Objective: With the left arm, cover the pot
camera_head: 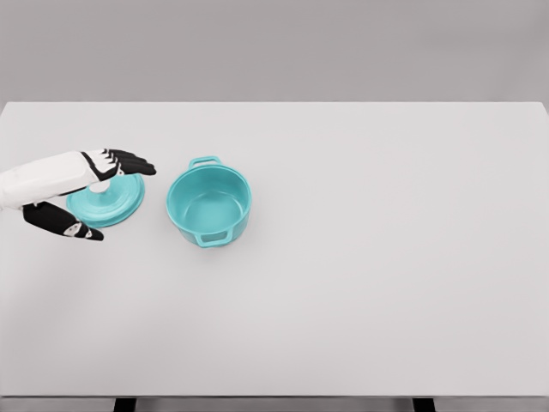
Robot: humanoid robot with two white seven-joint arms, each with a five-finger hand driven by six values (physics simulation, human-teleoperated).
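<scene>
White surface (360, 283) carries an open teal pot (209, 206) left of centre, its lid (116, 202) lying just left, where the left hand (81, 193) straddles the knob, fingers spread, apparently about to close, lift, carry rightward.

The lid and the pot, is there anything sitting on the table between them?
No. In the head view only a narrow strip of bare white table separates the teal lid from the open pot. The left hand sits over the lid.
</scene>
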